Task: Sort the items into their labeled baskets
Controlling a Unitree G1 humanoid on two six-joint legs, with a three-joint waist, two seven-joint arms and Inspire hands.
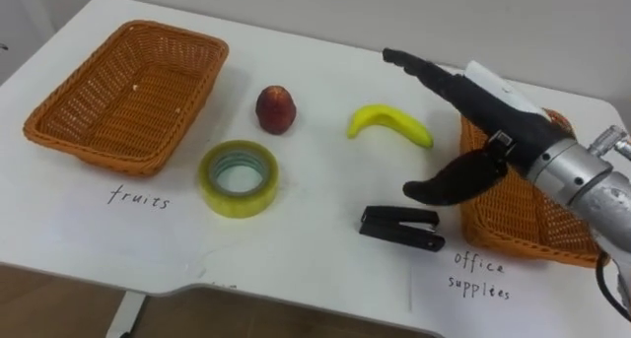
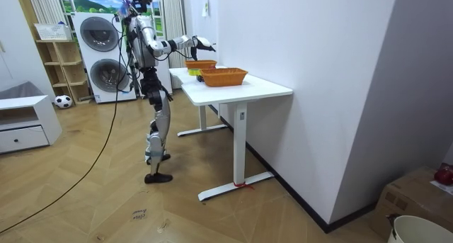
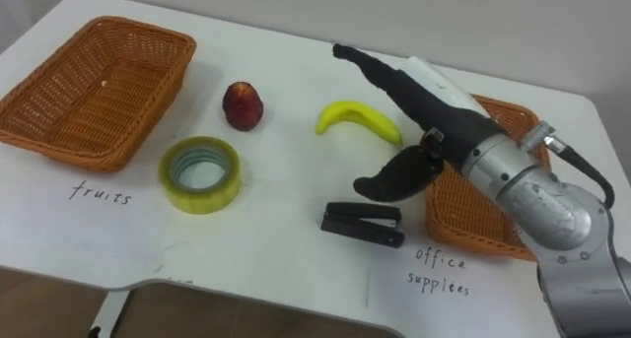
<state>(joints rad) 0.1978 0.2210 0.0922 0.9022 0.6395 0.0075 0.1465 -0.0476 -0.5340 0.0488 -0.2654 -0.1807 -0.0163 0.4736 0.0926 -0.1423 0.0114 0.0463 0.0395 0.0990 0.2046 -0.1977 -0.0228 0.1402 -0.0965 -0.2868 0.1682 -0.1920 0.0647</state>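
**White rectangular table** (image 1: 325,264). In the room view the robot stands at its long side with one arm held out over the top.

**Rectangular orange wicker basket** (image 1: 99,156). It sits to the robot's left and is marked on the tabletop for fruit. Nothing lies in it.

**Second orange wicker basket** (image 1: 513,220). It sits to the right and is marked for office supplies. The forearm crosses above it. The part that shows holds nothing, and the rest cannot be told. All four items lie on the bare table between the baskets, none yet sorted.

**Right hand** (image 1: 493,116). It is open and holds nothing, with fingers straight and pointing away over the table and the thumb hanging down. It hovers between the curved yellow banana (image 1: 389,123) and the flat black stapler (image 1: 401,228), near both and touching neither.

Which of the two it is going for cannot be told. The banana seems likelier. A good pick would bring the palm down square over the banana's middle. Fingers and thumb should close across its narrow width, not its length, and lift it clear of the basket's rim before release. The stapler would want a grasp across its body and a short carry to the near basket.

**Roll of yellow tape** (image 1: 240,206). It lies flat near the fruit basket's front corner, well apart from the hand.

**Small red apple** (image 1: 276,109). It stands between tape and banana, farther back.
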